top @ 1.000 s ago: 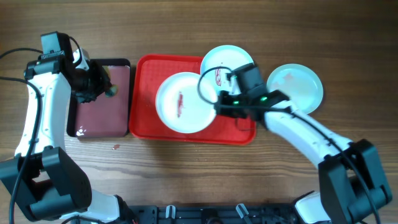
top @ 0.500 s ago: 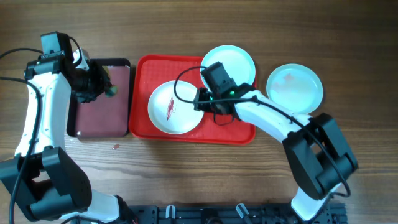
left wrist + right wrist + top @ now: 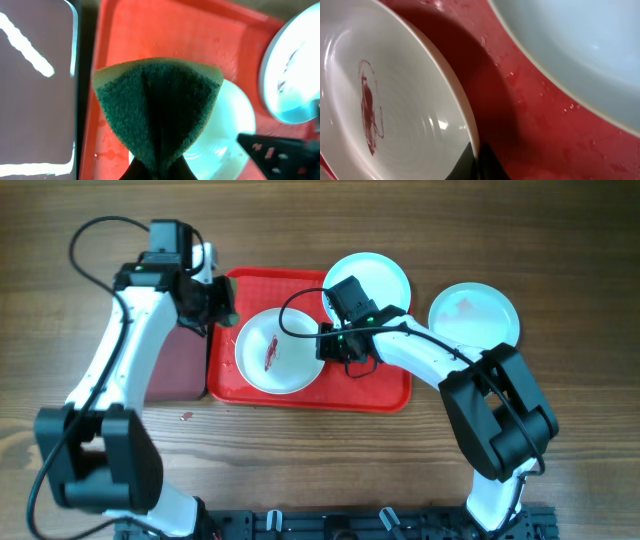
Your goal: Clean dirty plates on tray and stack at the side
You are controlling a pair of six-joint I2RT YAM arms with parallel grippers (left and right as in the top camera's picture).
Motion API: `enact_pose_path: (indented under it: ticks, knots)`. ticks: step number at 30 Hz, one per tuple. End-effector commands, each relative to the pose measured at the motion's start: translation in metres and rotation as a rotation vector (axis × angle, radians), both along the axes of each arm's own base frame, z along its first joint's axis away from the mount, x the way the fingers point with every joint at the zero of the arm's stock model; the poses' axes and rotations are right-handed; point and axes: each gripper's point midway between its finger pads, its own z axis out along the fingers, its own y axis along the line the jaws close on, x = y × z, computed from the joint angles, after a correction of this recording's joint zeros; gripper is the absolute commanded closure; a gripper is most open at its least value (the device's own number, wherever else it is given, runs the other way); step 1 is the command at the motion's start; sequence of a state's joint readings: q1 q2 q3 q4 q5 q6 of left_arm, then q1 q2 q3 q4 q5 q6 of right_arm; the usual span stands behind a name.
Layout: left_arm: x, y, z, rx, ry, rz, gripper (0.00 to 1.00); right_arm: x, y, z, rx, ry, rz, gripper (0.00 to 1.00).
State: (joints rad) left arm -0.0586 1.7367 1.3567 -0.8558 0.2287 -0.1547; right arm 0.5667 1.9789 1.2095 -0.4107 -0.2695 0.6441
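A pale plate with a red smear [image 3: 275, 351] lies on the bright red tray [image 3: 380, 385]; it also shows in the right wrist view [image 3: 385, 105] and the left wrist view [image 3: 227, 130]. My right gripper [image 3: 325, 343] is shut on its right rim [image 3: 475, 155]. A second plate [image 3: 375, 275] rests on the tray's back right corner. A third plate [image 3: 475, 320] lies on the table to the right of the tray. My left gripper [image 3: 222, 308] is shut on a green sponge [image 3: 157, 107] above the tray's left part.
A dark maroon tray [image 3: 180, 370] sits to the left of the red tray, partly under my left arm; it also shows in the left wrist view [image 3: 35, 85]. Small red drops lie on the wood [image 3: 185, 416] in front of it.
My left arm has swung right from over the maroon tray to over the red tray's left part, sponge in its jaws. The right gripper has moved down and to the left, and the smeared plate has shifted slightly left.
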Motion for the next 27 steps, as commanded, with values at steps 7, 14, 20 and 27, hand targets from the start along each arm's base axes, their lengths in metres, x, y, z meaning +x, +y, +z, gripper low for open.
enact_pose_path:
  ticks: [7, 14, 20, 27]
  knots:
    - [-0.038, -0.05, -0.1, 0.085, 0.268, -0.319, 0.96, 0.008, 0.009, 0.003, 0.009, -0.04, 0.076, 0.96]
    - [-0.082, -0.09, -0.124, 0.005, 0.421, -0.417, 0.96, 0.009, 0.01, 0.003, 0.012, -0.041, 0.07, 0.96]
    - [-0.088, -0.092, -0.131, 0.145, 0.441, -0.314, 0.96, 0.008, 0.009, 0.002, 0.011, -0.039, 0.069, 0.96]
    - [-0.092, 0.006, -0.145, 0.576, 0.396, 0.365, 0.96, 0.009, 0.009, 0.002, 0.007, -0.04, 0.068, 0.96]
